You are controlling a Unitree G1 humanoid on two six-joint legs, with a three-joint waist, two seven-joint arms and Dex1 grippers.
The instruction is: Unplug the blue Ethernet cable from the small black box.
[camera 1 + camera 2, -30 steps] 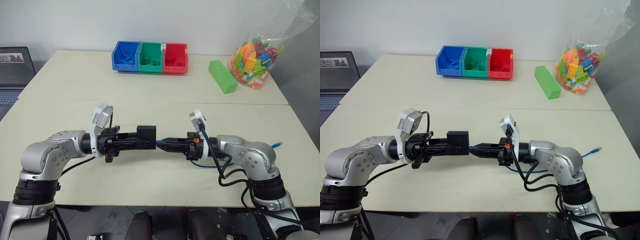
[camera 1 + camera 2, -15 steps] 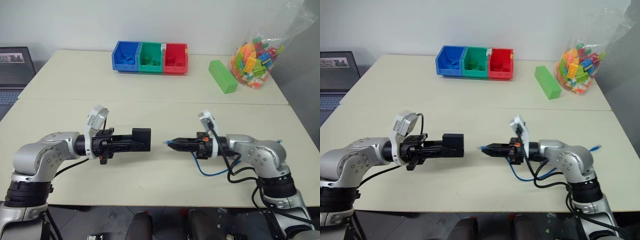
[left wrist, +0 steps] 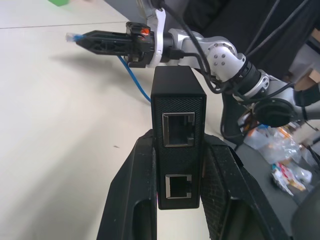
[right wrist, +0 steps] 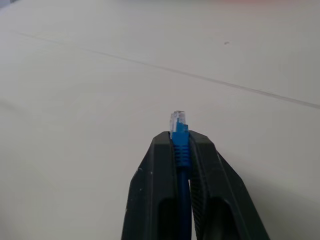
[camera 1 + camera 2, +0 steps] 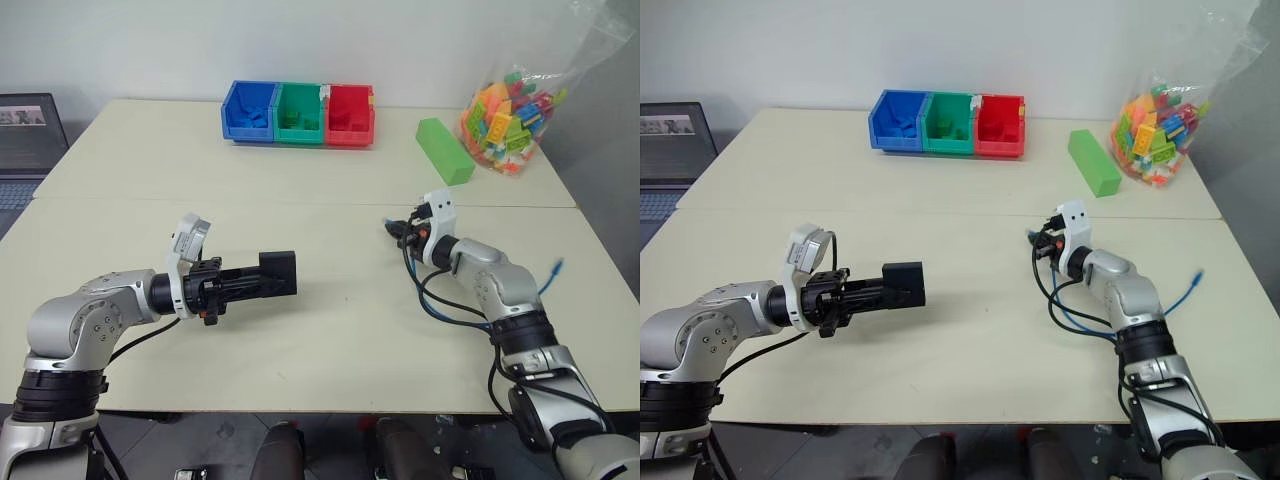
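A: I see the right end effector (image 4: pixel 181 150) clamped on the blue Ethernet cable (image 4: pixel 180 136), plug poking straight out past its tips, cord trailing back.

B: My left end effector (image 3: pixel 179 150) is clamped on the small black box (image 3: pixel 178 131), crosswise at its fingertips, ports empty, well apart from the plug, above the pale desk (image 5: pixel 330 330).

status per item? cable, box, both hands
blue Ethernet cable: unplugged, plug end pinched in the right hand, rest trailing on the table
small black box: both ports empty, held off the table
left hand: shut on the box
right hand: shut on the cable
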